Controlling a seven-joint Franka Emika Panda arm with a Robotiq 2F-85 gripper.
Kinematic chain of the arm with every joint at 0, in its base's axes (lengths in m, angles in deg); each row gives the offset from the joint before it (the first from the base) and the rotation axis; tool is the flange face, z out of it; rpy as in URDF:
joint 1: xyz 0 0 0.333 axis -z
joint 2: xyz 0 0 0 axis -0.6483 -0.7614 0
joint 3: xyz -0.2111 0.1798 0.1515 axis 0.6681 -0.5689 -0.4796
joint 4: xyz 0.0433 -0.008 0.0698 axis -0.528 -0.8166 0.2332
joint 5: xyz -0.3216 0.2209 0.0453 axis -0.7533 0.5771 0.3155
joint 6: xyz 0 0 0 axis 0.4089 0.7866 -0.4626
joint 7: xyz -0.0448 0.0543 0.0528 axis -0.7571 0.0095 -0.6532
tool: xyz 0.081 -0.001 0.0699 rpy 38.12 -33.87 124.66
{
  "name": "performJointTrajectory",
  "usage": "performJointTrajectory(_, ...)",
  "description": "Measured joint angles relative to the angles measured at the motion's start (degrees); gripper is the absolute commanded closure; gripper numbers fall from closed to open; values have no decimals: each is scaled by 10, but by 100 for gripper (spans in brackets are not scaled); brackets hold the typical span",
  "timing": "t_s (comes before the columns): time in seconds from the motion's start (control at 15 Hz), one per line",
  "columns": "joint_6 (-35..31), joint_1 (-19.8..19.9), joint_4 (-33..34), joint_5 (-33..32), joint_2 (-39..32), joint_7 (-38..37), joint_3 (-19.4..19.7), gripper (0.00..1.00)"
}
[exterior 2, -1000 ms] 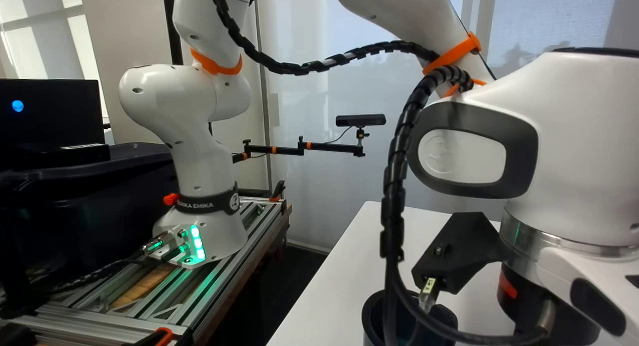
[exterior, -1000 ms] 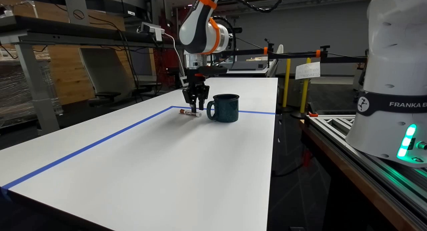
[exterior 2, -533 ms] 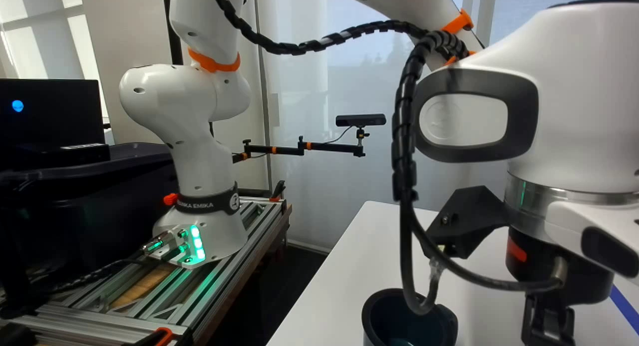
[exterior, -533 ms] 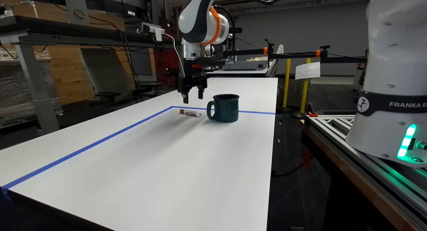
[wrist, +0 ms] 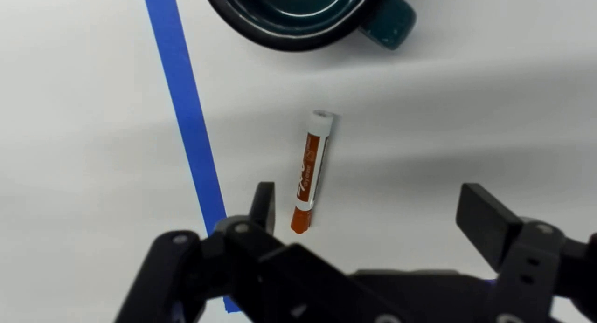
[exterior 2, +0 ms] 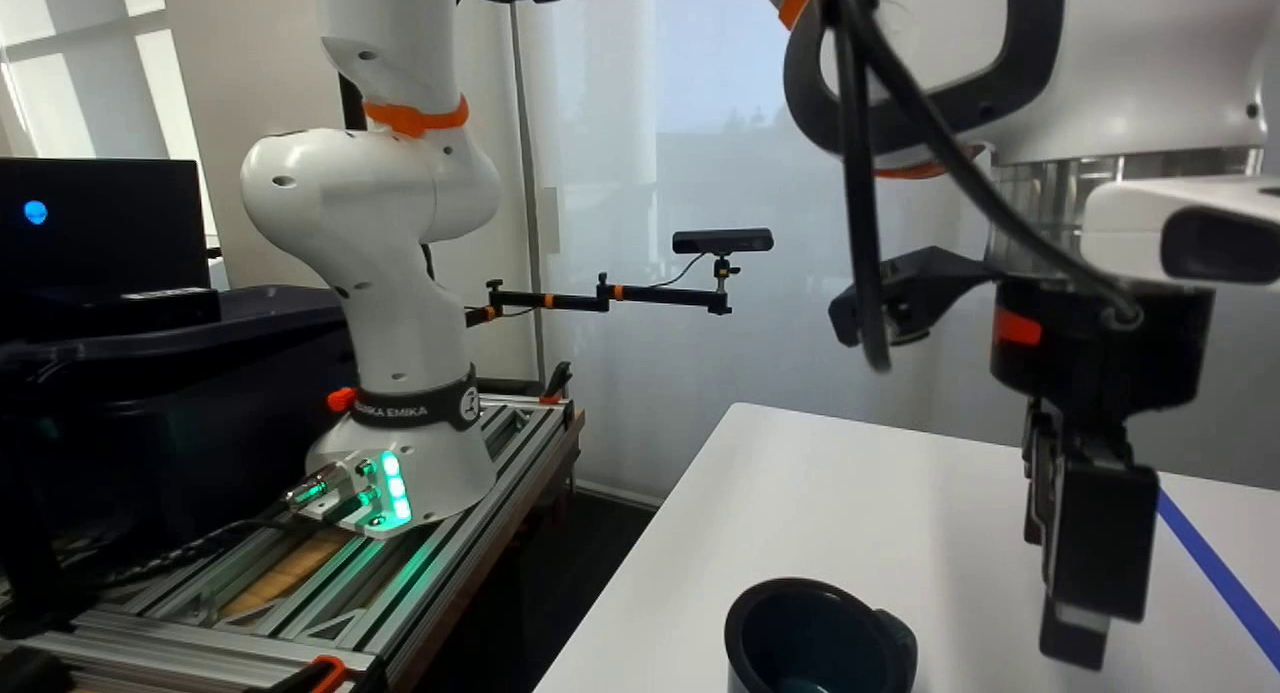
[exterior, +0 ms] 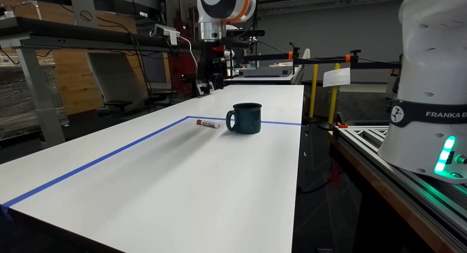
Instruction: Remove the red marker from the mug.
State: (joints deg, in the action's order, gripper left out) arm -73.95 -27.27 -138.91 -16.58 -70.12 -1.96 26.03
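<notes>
A: The gripper (wrist: 368,206) has gone up: 1 second ago it was down at the red marker (wrist: 312,171), and now it hangs well above the table (exterior: 204,194).

B: Did it take anything with it?

A: No. Its 2 fingers (wrist: 487,223) stand wide apart and hold nothing. The marker lies flat on the table, where it lay then, and the mug (wrist: 294,39) hasn't shifted either.

B: So which way is the marker from the gripper?

A: Below it and, as the wrist view shows it, a little toward the mug. There it appears much nearer the finger at the picture's left; its red end shows just beside that fingertip, though well beneath it, and its white end points at the mug. The marker and the mug aren't touching: bare table shows between.

B: And the long axis?

A: It runs from the gripper's side toward the mug, roughly across the line the fingers would close along, with a slight tilt. A pick-up would need a small sideways shift to centre it and little turning, I'd judge.

B: Is a pick-up called for?

A: I doubt it. The marker is out of the mug, lying near the blue tape (wrist: 186,104), so the task looks done to me. Backing away seems all that's left. If a finger did come down off centre, it could set the marker rolling, perhaps onto the tape.
</notes>
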Motion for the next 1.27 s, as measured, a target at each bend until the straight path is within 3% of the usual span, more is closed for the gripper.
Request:
performJointTrajectory(0.47, 107, -12, -16, -7, 93, 9, -3, 0)
performJointTrajectory(1.27, 115, -13, -26, -16, 109, 7, -2, 0)
